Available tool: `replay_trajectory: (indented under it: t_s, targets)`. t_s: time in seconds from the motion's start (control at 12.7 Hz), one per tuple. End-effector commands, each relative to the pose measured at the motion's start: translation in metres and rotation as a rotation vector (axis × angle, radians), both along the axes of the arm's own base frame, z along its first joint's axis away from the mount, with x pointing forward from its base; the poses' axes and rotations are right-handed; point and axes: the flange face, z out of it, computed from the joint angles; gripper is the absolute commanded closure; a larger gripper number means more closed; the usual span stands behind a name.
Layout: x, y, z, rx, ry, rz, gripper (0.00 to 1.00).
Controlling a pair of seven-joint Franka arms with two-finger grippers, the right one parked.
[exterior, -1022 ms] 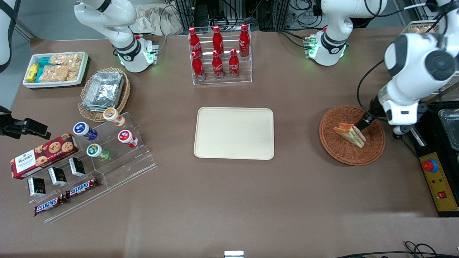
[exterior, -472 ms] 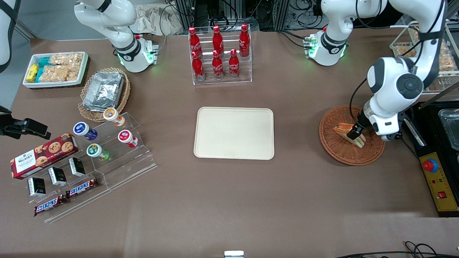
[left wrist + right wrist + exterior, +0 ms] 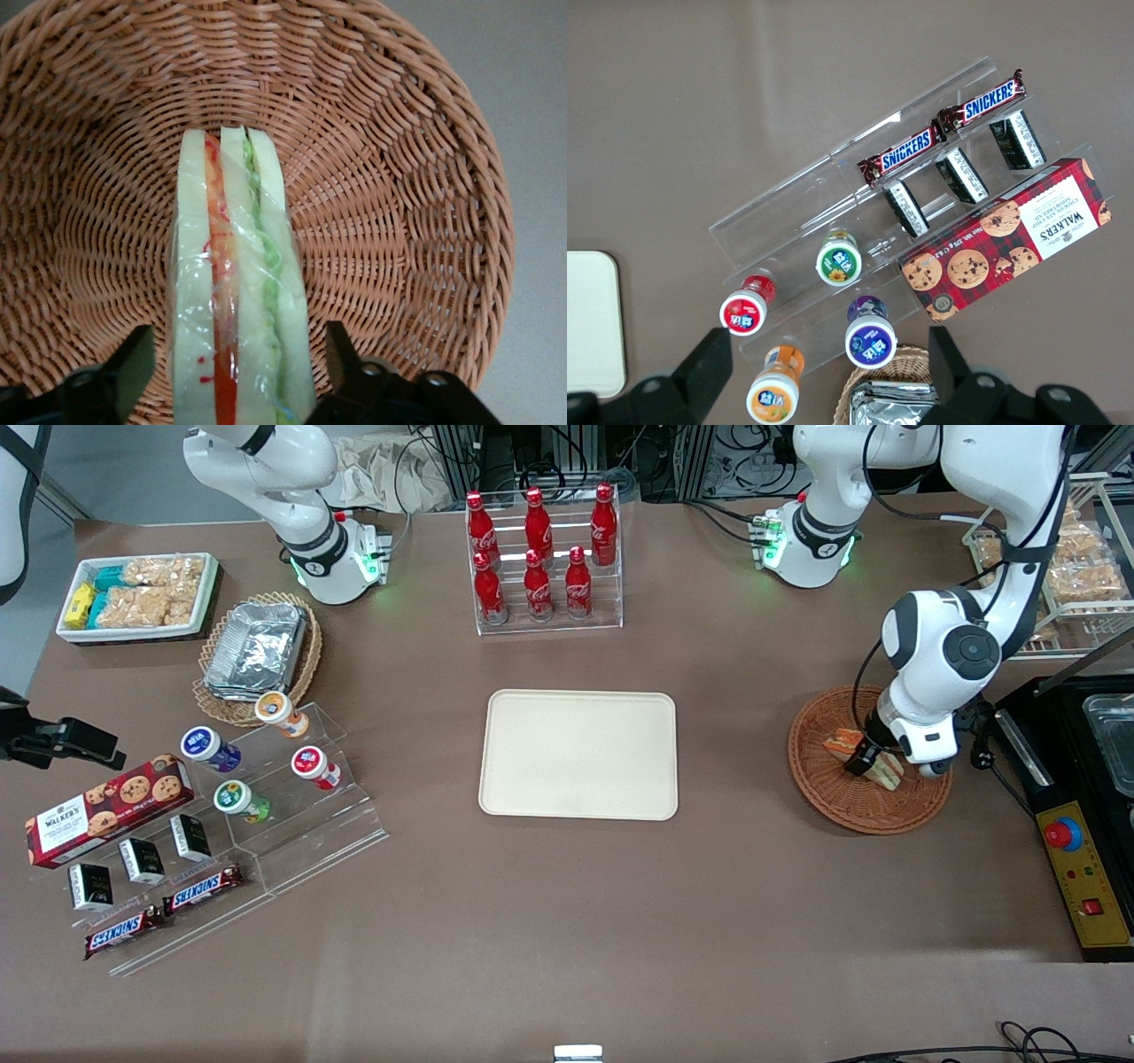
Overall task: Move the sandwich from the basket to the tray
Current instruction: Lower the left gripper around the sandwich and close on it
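Black jaws of the gripper (image 3: 237, 372) stand spread wide, one finger (image 3: 133, 363) on each flank of the sandwich (image 3: 237, 292), neither yet pressing the bread. The wedge stands on edge in the basket (image 3: 399, 195), its long axis running straight away from the wrist camera, midway between the fingers, so closing would squeeze across the bread faces. The clear wrap looks slippery and the bread soft, judging by its sheen. In the front view the gripper (image 3: 873, 766) sits low over the sandwich (image 3: 882, 773) inside the basket (image 3: 824, 793). The tray (image 3: 578, 755) lies well apart on the brown tabletop (image 3: 567, 921), toward the parked arm's end, with nothing between.
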Motion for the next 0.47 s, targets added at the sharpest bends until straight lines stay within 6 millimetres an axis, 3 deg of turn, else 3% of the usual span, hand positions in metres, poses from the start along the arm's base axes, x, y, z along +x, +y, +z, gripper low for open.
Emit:
replay_trajectory:
  t_s: [0.0,0.24,0.39]
  targets:
    - [0.000,0.005,0.008,0.007,-0.025,0.013,1.00]
    - [0.001,0.005,0.014,0.007,-0.031,0.004,1.00]
    - [0.007,0.005,0.040,0.006,-0.054,-0.006,1.00]
